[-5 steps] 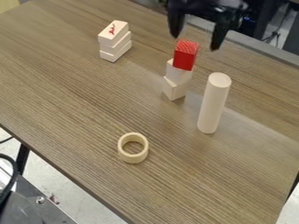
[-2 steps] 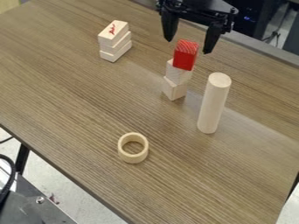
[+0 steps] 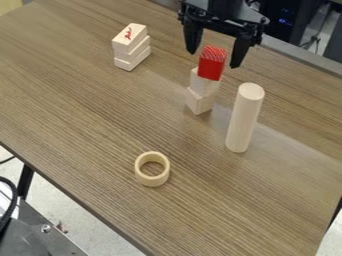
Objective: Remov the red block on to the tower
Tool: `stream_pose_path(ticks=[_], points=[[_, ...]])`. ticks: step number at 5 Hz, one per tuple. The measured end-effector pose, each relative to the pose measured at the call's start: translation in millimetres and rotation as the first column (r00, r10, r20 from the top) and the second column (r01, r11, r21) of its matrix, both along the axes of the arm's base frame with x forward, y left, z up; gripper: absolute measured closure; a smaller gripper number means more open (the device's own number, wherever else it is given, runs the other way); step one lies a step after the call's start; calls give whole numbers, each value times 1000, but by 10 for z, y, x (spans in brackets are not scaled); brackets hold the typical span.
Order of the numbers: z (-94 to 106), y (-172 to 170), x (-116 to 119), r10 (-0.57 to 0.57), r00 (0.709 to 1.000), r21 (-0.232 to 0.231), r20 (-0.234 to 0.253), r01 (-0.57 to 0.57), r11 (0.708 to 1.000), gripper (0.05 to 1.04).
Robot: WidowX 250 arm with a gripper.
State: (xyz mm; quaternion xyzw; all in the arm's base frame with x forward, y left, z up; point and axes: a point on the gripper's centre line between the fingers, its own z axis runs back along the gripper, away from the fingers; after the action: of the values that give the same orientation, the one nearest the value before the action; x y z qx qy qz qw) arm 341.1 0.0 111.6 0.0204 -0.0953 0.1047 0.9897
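A wood-grain table stretches beneath a black two-finger gripper, spread wide; on it are an upright pale cylinder, three stacked pale blocks, a two-block tower, a ring and, atop that tower, the red block.

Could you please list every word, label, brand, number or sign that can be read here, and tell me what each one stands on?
No text can be read.
Top block of the pale three-block stack: a red marking, too small to read.
Red block: pale streaks on top, no lettering to be seen.
Upright cylinder and ring: no marking to be seen.
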Motion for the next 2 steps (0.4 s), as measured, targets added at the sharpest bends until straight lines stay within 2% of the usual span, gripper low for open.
stream_pose_path(ticks=[1,2], points=[[-81,-6,14,-8,1000,-2,-10,8,1000,136],[-120,-11,9,-12,1000,-4,-6,12,1000,417]])
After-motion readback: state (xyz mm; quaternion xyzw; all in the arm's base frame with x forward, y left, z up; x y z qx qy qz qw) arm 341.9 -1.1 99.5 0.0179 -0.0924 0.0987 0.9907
